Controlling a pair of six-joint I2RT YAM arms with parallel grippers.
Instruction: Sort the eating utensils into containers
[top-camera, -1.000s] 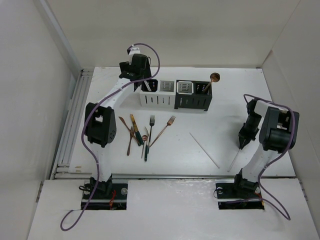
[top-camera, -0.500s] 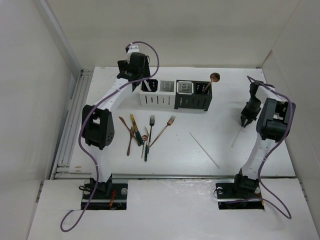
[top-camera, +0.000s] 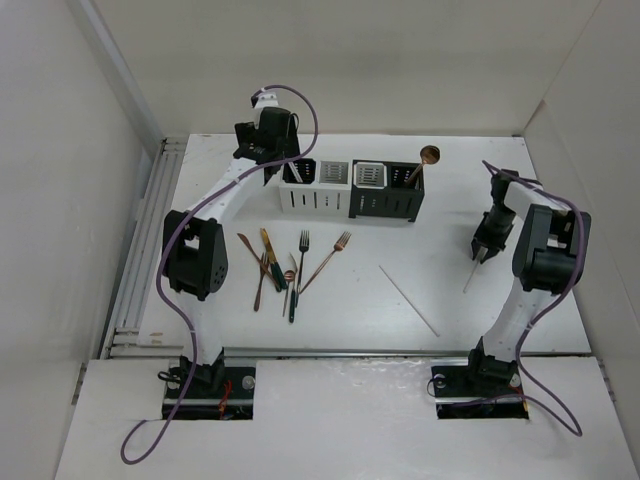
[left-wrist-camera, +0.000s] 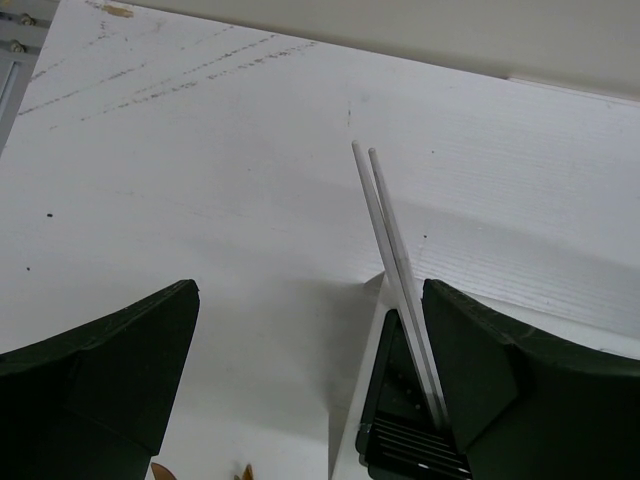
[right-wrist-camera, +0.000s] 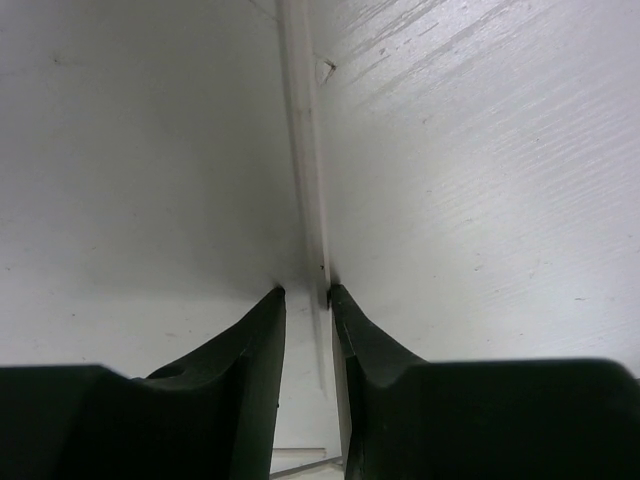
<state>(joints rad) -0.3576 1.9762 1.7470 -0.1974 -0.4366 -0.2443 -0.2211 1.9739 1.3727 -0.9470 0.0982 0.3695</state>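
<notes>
1. Straddling a white stick (right-wrist-camera: 303, 150): the right gripper (right-wrist-camera: 305, 292) has its jaws narrow, with the stick in the gap against one finger. Can't tell if it's clamped or loose.
2. Stick is likely light, stiff and slick, so it pivots easily. Pinch near mid-length.
3. Stick is at the table's right side, well apart from the containers (top-camera: 315, 203).
4. Left gripper (left-wrist-camera: 310, 290) is spread wide and empty, beside two sticks (left-wrist-camera: 385, 220) standing in the end container.
</notes>
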